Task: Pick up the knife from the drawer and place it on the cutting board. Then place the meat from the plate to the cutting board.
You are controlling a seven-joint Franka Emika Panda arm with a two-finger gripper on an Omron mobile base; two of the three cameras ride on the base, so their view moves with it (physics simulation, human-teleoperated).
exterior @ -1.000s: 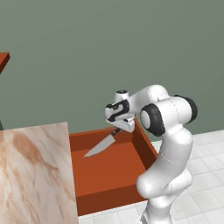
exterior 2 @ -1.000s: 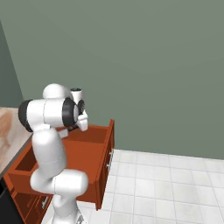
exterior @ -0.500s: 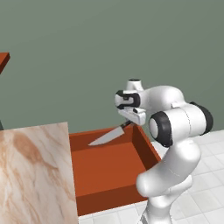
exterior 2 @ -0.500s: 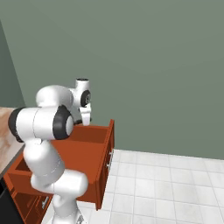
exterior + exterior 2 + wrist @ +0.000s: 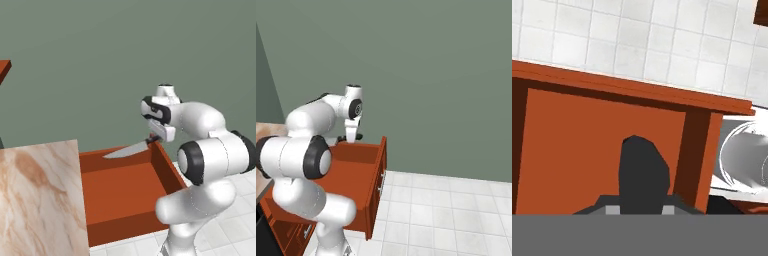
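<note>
My gripper (image 5: 155,139) is shut on the dark handle of the knife (image 5: 127,150), just above the back right corner of the open orange-red drawer (image 5: 120,192). The silver-grey blade points left, almost level, over the drawer's back wall. From the other side, the gripper (image 5: 354,136) hangs over the far end of the drawer (image 5: 358,170). In the hand view, the dark knife handle (image 5: 643,167) stands between my fingers, with the drawer bottom (image 5: 577,150) below it. The cutting board, the plate and the meat are out of view.
A marble counter top (image 5: 35,200) lies left of the drawer. A white tiled floor (image 5: 446,210) spreads to the right. A grey-green wall (image 5: 100,60) stands behind. Brown cabinet drawers (image 5: 291,230) sit under the open drawer.
The gripper has lifted the knife up out of the drawer. The blade has gone from slanting down into the drawer to nearly level, and the arm has swung upward.
</note>
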